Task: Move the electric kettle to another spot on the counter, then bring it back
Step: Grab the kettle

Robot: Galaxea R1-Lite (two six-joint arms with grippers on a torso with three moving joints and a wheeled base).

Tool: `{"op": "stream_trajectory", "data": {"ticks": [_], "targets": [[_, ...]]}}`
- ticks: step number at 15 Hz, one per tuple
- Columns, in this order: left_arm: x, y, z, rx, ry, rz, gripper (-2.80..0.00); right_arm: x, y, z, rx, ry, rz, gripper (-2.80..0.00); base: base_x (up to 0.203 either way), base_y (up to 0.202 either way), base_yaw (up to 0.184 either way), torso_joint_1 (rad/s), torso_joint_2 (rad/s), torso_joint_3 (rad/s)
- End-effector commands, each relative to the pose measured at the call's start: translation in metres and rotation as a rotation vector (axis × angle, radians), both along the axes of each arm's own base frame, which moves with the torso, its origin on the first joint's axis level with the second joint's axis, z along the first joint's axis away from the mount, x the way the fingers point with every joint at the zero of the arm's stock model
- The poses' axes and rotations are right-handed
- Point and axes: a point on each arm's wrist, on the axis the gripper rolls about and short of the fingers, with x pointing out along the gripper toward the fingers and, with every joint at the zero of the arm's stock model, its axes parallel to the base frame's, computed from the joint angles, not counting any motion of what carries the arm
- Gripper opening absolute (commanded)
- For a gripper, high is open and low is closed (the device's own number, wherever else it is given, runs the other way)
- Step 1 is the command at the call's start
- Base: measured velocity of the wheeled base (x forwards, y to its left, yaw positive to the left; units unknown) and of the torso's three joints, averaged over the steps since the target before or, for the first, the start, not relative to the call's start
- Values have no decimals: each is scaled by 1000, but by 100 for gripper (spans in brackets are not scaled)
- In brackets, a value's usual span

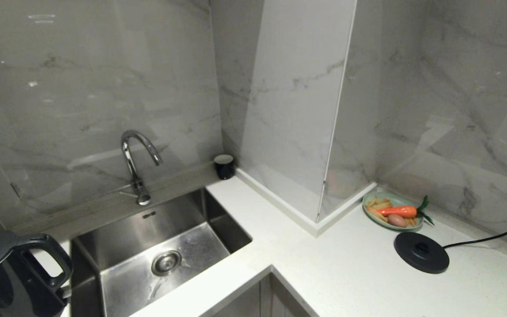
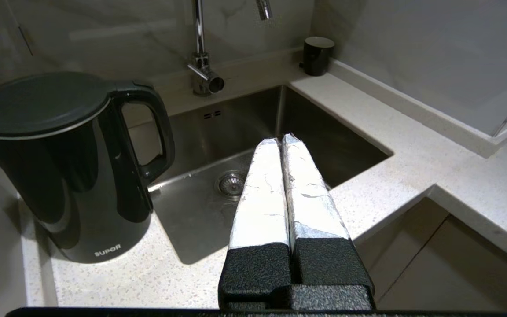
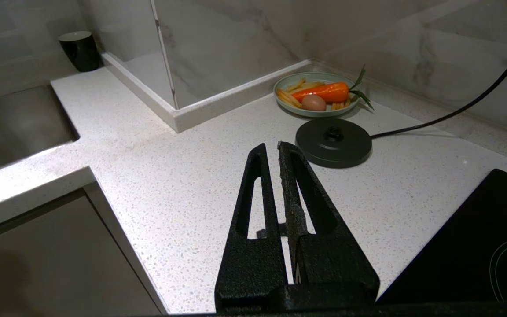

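A steel sink (image 1: 156,251) with faucet (image 1: 135,163), black cup (image 1: 224,166), food plate (image 1: 392,211), corded base disc (image 1: 421,252).

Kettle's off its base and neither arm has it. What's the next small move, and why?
Probably open the left tool and swing it toward the kettle handle. It is shut and empty over the sink, while the kettle stands beside the sink on the counter, handle facing the sink. The right tool hangs near the base.
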Motion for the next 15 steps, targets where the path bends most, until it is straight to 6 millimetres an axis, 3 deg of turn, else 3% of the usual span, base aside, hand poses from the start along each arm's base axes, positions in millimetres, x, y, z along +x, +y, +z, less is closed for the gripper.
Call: {"op": "stream_trajectory", "data": {"ticks": [1,3,6,11,13,15], "targets": [[37,0,42,-7,169,10,-280,0,0,0,0,1,0,-280,0,0,0,0,0,0],[70,1,61,-7,295,27,-280,0,0,0,1,2,-1,-280,0,0,0,0,0,0],[120,2,62,8,488,84,-280,0,0,0,1,1,-1,-280,0,0,0,0,0,0],[183,-1,31,-54,599,290,-280,0,0,0,1,2,-1,-280,0,0,0,0,0,0],[192,-16,11,-55,611,317,-280,0,0,0,1,1,-1,-280,0,0,0,0,0,0],[196,-20,-7,-89,658,357,-280,0,0,0,1,2,-1,-280,0,0,0,0,0,0]]}}
